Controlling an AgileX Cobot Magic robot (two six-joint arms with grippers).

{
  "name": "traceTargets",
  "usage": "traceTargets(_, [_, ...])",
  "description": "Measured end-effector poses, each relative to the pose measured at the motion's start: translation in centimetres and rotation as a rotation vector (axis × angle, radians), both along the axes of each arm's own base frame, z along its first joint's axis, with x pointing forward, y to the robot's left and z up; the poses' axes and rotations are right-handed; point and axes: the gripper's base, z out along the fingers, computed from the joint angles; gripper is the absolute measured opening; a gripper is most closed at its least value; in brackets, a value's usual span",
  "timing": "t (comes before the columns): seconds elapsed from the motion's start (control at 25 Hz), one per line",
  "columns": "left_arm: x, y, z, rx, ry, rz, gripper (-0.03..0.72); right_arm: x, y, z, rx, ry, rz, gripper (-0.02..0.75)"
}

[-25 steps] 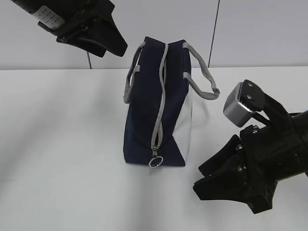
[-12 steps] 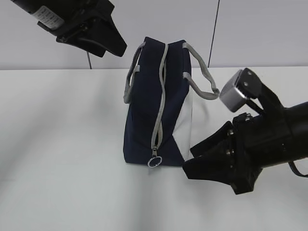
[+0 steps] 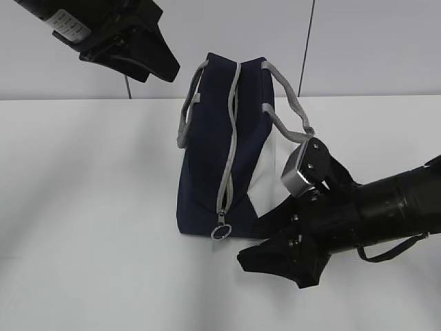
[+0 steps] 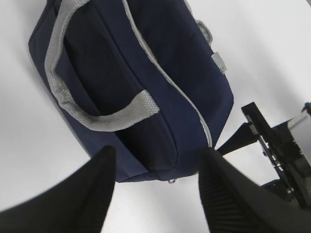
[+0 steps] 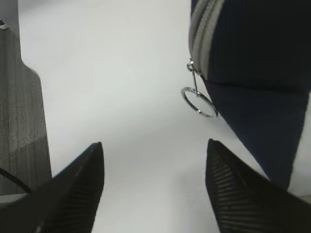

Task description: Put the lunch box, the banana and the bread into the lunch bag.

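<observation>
The navy lunch bag (image 3: 207,158) stands on the white table with its grey zipper open and the ring pull (image 3: 222,232) low at its near end. My right gripper (image 3: 249,243) is open and empty, low over the table just right of the ring pull. In the right wrist view the ring pull (image 5: 199,102) hangs ahead of the open gripper (image 5: 154,145), beside the bag (image 5: 257,58). My left gripper (image 3: 171,69) is open and empty, high up to the left of the bag. It looks down on the bag (image 4: 160,73). The lunch box, banana and bread are out of view.
The bag's grey webbing handles (image 3: 289,110) droop to both sides. A dark cable (image 3: 127,86) hangs behind the table. A dark grey surface (image 5: 24,107) fills the left edge of the right wrist view. The right arm (image 4: 277,150) shows in the left wrist view.
My right arm has moved left and down, bringing its open gripper close to the bag's near end and the ring pull. The left arm and the bag have not moved.
</observation>
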Motion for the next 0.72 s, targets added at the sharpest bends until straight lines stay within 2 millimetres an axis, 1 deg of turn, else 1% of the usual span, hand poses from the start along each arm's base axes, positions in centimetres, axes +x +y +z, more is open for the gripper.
traceTargets(0.12, [0.0, 0.0, 0.0, 0.006, -0.003, 0.000, 0.392, 0.5, 0.4, -1.0, 0.040, 0.029, -0.003, 0.489])
traceTargets(0.24, [0.0, 0.1, -0.1, 0.015, -0.006, 0.000, 0.389, 1.0, 0.6, -1.6, 0.062, 0.049, -0.001, 0.490])
traceTargets(0.4, [0.1, 0.2, -0.1, 0.029, -0.012, 0.000, 0.381, 1.4, 1.5, -2.4, 0.074, 0.071, 0.020, 0.490])
traceTargets(0.72, [0.1, 0.3, -0.2, 0.043, -0.018, 0.000, 0.382, 2.1, 1.8, -3.9, 0.080, 0.106, 0.014, 0.490])
